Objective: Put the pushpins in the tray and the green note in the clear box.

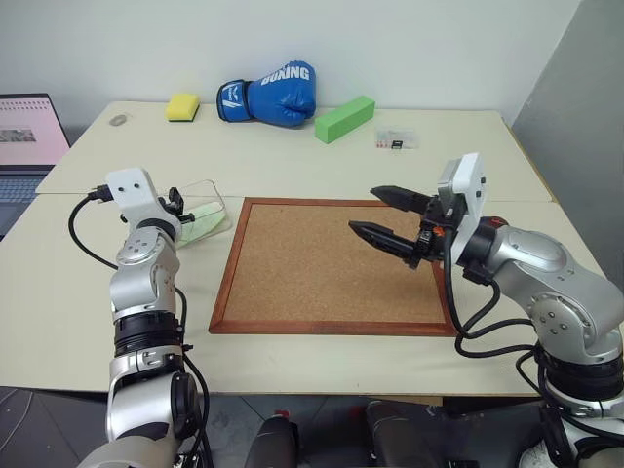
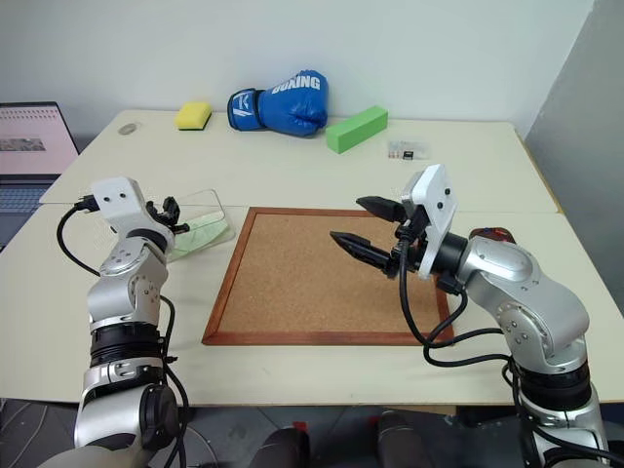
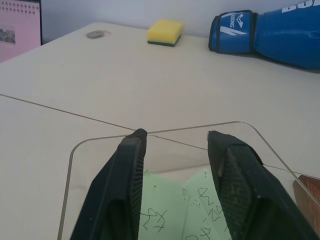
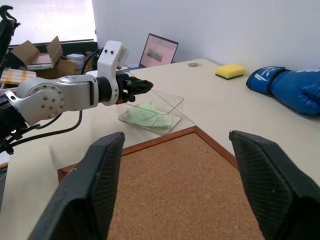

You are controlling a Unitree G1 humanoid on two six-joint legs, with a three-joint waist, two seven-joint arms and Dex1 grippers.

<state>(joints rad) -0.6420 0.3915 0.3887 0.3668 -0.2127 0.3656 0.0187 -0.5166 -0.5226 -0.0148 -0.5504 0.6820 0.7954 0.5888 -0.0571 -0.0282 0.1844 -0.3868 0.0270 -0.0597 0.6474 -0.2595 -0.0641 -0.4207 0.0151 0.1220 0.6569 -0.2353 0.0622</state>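
Observation:
The clear box (image 1: pixel 211 191) stands on the table just left of the cork board. The pale green note (image 3: pixel 170 205) lies inside it, with handwriting on it. My left gripper (image 3: pixel 177 135) hovers over the box's near side, open, with nothing between its fingers; the note lies below them. My right gripper (image 1: pixel 364 210) is open wide and empty above the cork board (image 1: pixel 336 263), pointing left towards the box. A dark reddish-brown edge, seemingly the tray (image 2: pixel 492 234), peeks out behind my right arm. The pushpins are out of view.
Along the table's far side lie a yellow sponge (image 1: pixel 182 106), a blue boxing glove (image 1: pixel 268 95), a bright green foam block (image 1: pixel 344 118) and a small clear packet (image 1: pixel 397 139). A laptop (image 1: pixel 29 132) sits at the far left.

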